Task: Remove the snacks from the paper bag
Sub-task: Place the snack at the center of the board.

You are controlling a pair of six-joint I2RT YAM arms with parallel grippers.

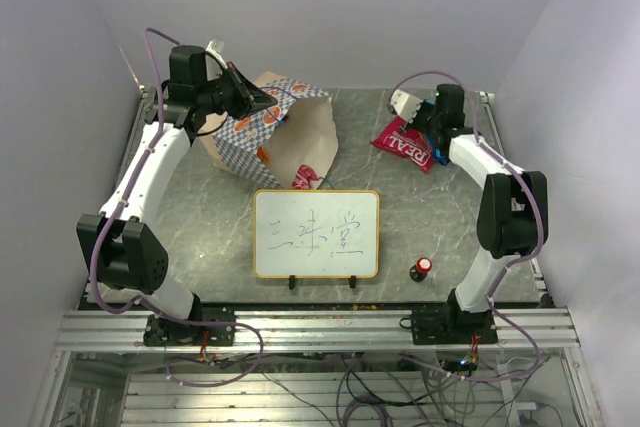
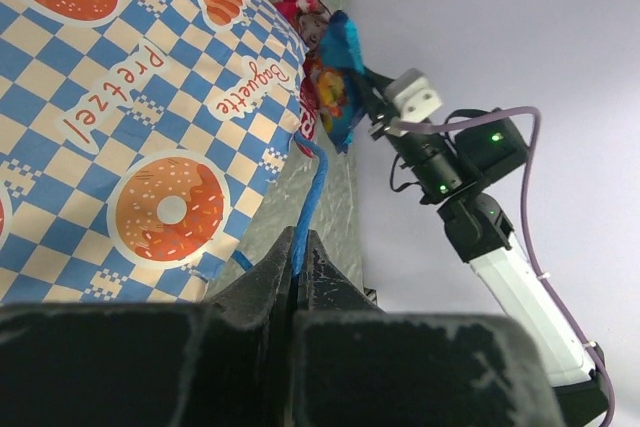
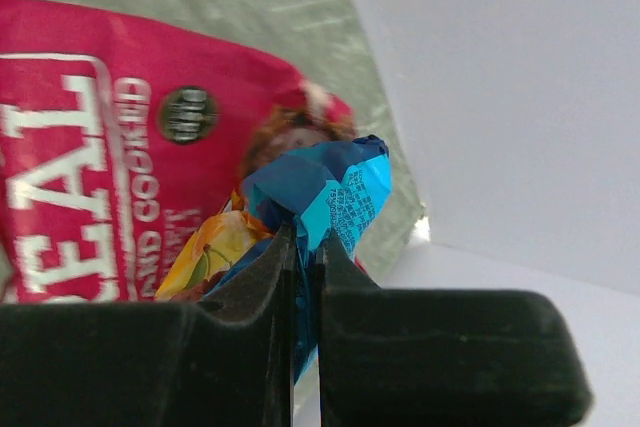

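Step in hand: setting down an extracted blue packet (image 3: 330, 192) at far right.
The left gripper (image 2: 300, 245) is clamped on the cord handle (image 2: 312, 182) of the paper bag (image 1: 285, 142), far left on the surface (image 1: 200, 222); the right gripper (image 3: 305, 247) pinches the blue packet over a red packet (image 3: 90, 167). Next likely: release, return to bag.

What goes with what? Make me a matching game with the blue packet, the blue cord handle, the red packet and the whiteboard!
Things:
1. blue packet
2. blue cord handle
3. red packet
4. whiteboard

Places:
A. standing near the front of the table
B. pinched in the left end effector
C. lying on the table at the back right
D. pinched in the right end effector

Pairs: 1-D, 2-B, 3-C, 4-A
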